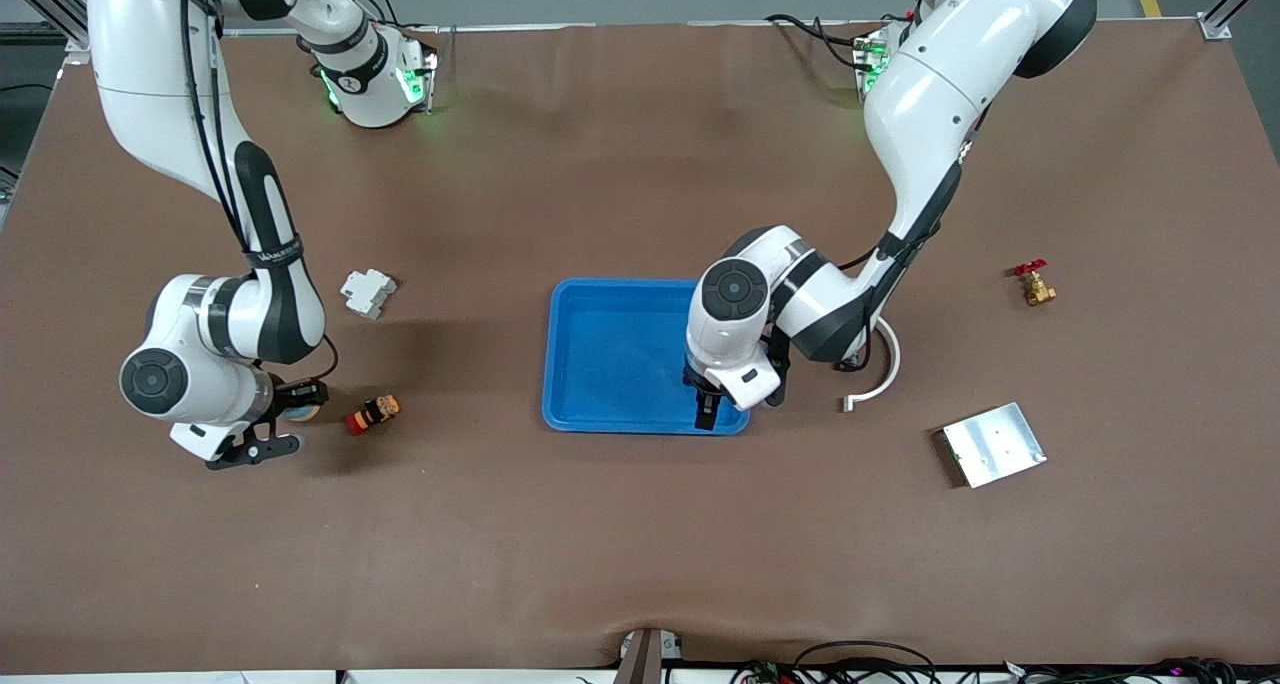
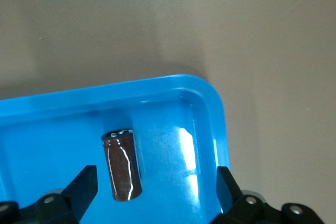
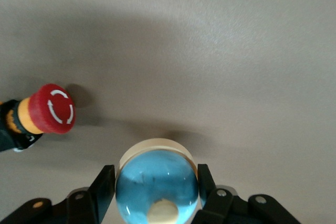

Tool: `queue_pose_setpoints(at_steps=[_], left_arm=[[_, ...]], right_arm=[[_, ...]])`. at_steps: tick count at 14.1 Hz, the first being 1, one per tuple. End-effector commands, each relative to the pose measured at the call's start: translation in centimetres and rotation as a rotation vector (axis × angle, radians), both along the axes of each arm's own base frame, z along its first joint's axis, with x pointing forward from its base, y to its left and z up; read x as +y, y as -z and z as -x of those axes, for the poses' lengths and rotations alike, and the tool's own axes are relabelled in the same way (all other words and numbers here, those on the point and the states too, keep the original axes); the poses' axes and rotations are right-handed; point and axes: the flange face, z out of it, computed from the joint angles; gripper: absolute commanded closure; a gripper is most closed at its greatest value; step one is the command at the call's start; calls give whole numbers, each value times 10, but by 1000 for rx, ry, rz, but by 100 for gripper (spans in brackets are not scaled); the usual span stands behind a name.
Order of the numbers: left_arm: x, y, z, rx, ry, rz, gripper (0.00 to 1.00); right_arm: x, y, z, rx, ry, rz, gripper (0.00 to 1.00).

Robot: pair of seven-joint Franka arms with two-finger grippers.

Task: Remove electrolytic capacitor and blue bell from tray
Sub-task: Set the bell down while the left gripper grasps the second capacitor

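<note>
Nearest the front camera lies a silver metal plate (image 1: 993,444), flat on the brown surface (image 1: 640,564) toward the left arm's end and no part of this job. The blue tray (image 1: 600,309) sits mid-surface, and the left end effector (image 2: 156,172) hangs over the tray corner that is nearer the camera and toward the left arm's end, its fingers spread wide. The electrolytic capacitor (image 2: 122,166) lies on its side on the tray floor directly below that gap, close to the rim. It looks like a small, rigid, light can with a glossy sleeve, so it will likely roll or skid if nudged. A pinch across the middle of its round body, with the fingers square to its long axis, seems the safest hold. The blue bell (image 3: 156,190) is already out of the tray, low over the bare surface at the right arm's end, just beside a red push button (image 3: 52,107). The right end effector (image 3: 156,171) pinches it, one finger on each flank. The dome is smooth, hard and curved, so it probably slips easily. Whether its cream base touches the surface cannot be told.
</note>
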Motion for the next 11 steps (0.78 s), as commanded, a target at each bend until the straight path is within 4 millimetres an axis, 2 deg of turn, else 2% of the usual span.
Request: queue_pose_setpoints(at_steps=[1, 5, 7, 11], left_arm=[[-10, 10, 2, 19, 2, 0, 0], [-17, 23, 12, 38, 17, -10, 0], [-17, 25, 13, 40, 18, -11, 0], [-13, 25, 10, 38, 18, -13, 0]], right_arm=[[-4, 2, 0, -1, 6, -22, 0], [-4, -2, 0, 2, 11, -24, 0], [-14, -15, -2, 2, 31, -29, 0], [-20, -103, -7, -28, 61, -76, 0]])
